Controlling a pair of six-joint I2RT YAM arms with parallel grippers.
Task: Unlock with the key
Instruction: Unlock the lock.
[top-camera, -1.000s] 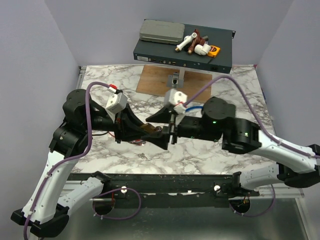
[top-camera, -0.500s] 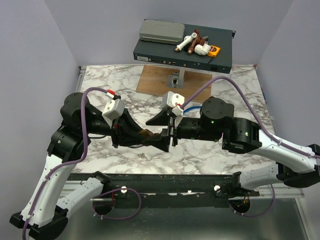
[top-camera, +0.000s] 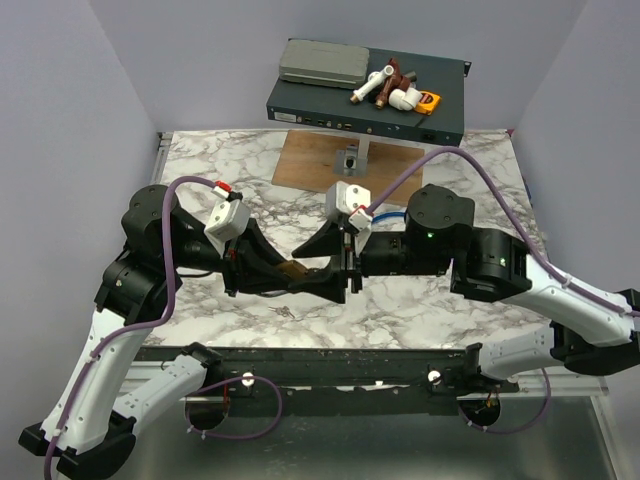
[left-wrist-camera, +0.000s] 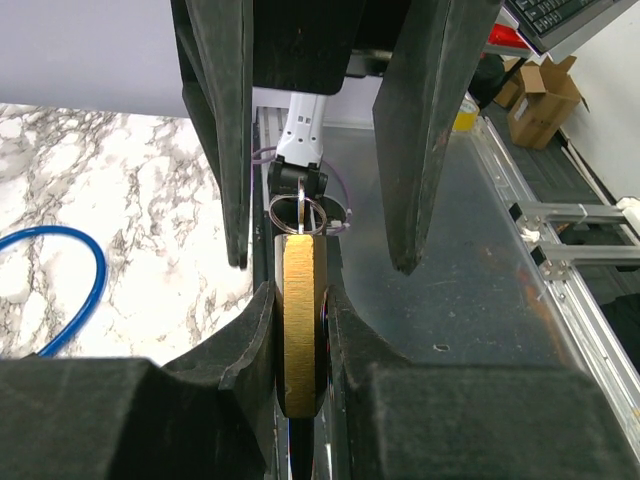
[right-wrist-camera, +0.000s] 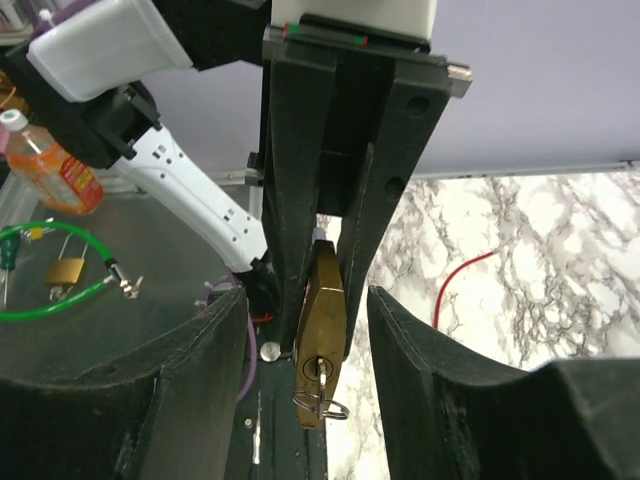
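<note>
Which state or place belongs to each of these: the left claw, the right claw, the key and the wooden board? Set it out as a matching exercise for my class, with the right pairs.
Things
1. left claw
2. right claw
3. key
4. wooden board

States or places
A. sitting in the keyhole of the brass padlock
B. lying at the far side of the marble table
C. open, one finger on either side of the padlock
D. shut on the padlock's body

Pairs: 1-D, 2-C, 3-A, 4-B
</note>
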